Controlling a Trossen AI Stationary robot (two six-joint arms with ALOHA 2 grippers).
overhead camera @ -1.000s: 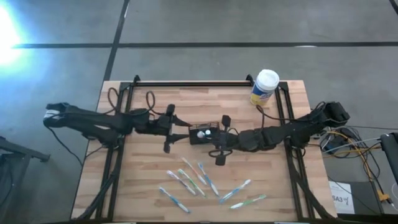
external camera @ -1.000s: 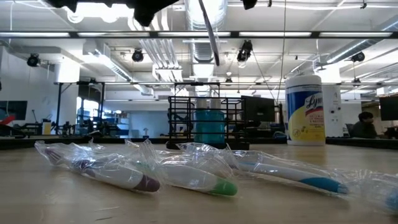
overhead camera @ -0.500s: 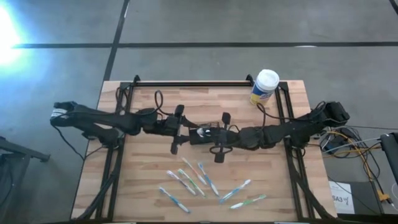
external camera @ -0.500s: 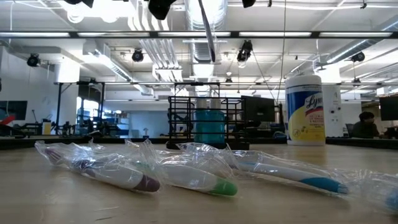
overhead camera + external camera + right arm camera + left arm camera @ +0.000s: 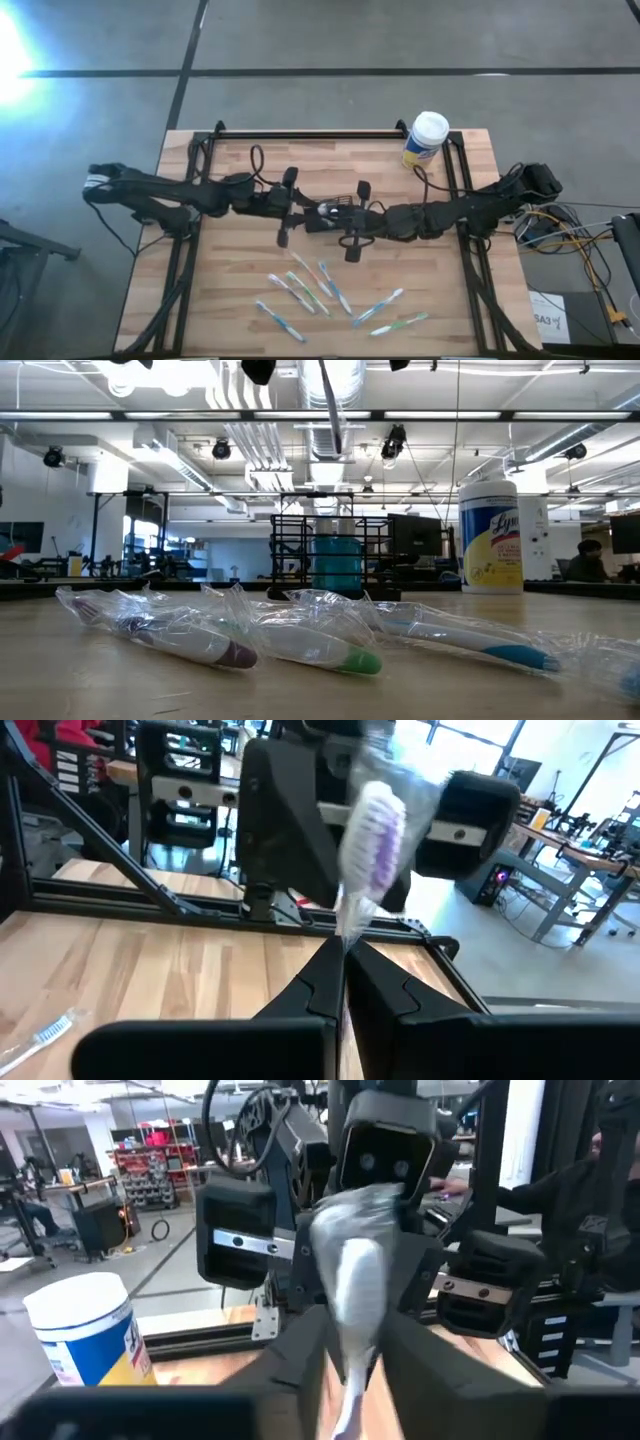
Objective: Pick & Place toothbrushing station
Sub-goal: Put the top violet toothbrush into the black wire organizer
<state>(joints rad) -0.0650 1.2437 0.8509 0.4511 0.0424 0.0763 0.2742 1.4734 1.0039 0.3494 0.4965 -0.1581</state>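
Note:
A plastic-wrapped toothbrush (image 5: 372,830) with purple and white bristles is held high over the table's middle, head up. My right gripper (image 5: 337,214) comes in from the right and is shut on it. My left gripper (image 5: 303,208) comes in from the left and is closing on the same brush (image 5: 350,1280). The toothbrushing station (image 5: 310,555), a black slotted holder, stands on the table below them. In the high view only its rim (image 5: 345,197) shows beside the right gripper. The brush's lower end (image 5: 342,450) hangs above it. My left gripper has a finger on each side of the wrapped shaft (image 5: 348,1355) below the head. It comes in level from the table's left and lies across the brush. The plastic fills the gap, so the touch itself is hard to see. My right gripper pinches the shaft (image 5: 345,925) just under the head at its fingertips. It comes in level from the table's right and lies across the brush. The brush stands nearly upright, slightly tilted, lifted clear of table and holder.
Several wrapped toothbrushes (image 5: 330,295) lie loose on the wood near the front edge (image 5: 300,635). A yellow wipes canister (image 5: 425,140) with a white cap stands at the far right corner. A black rail (image 5: 310,132) runs along the far edge.
My left gripper has moved toward the table's right, up to the toothbrush that my right gripper holds. Most of that move came early in the second. The right arm and the brush have stayed in place.

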